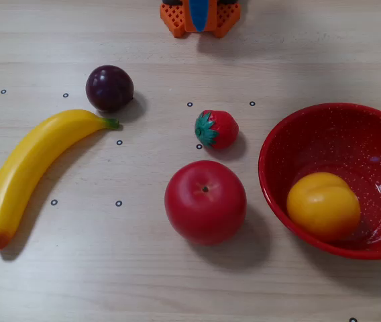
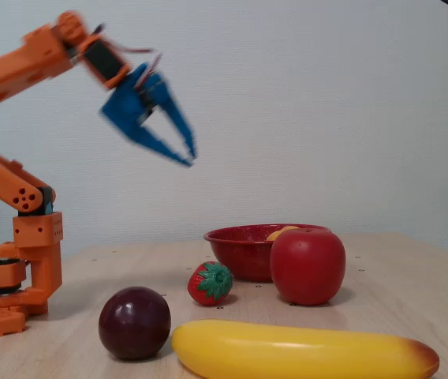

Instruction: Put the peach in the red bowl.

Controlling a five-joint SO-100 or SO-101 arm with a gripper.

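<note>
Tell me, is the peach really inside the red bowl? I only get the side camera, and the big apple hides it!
Observer: Yes. In the overhead view the peach lies inside the red bowl, against the wall nearest the apple.
Operator: Is anything else in the bowl with it?
Observer: No. From above, the peach is the only thing in it.
Operator: Is the strawberry touching the apple?
Observer: No. From above, a small gap shows between the strawberry and the apple.
</note>
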